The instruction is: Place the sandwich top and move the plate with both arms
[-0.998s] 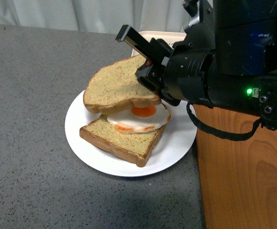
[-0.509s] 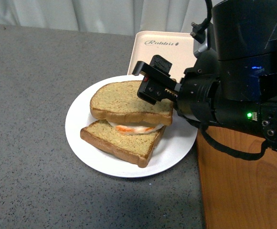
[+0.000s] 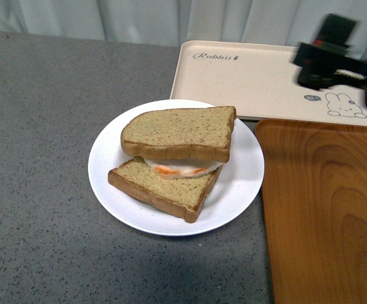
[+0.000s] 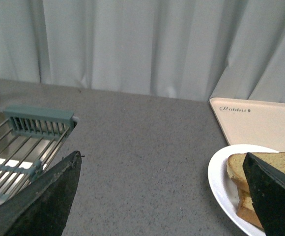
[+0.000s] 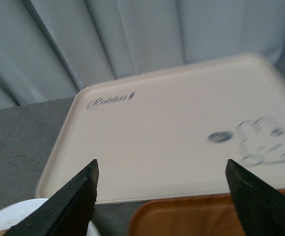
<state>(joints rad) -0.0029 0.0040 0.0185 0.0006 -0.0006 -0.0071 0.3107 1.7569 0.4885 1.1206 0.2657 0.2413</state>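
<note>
My right pincer [image 5: 164, 204] has let go of the sandwich top [image 3: 178, 132] and pulled away to the far right, blurred above the rabbit tray [image 3: 253, 76], jaws wide and empty. The sandwich top now lies flat on the egg [image 3: 180, 168], slightly skewed over the lower slice [image 3: 164, 190], on the plate [image 3: 240, 183] mid-tabletop [image 3: 38, 158]. I judge step 1 done, leaving only the 2-arm plate move. My left pincer [image 4: 159, 201] is also wide and empty, held high over the table, well away from the plate. Lifting unevenly could slide the stack
</note>
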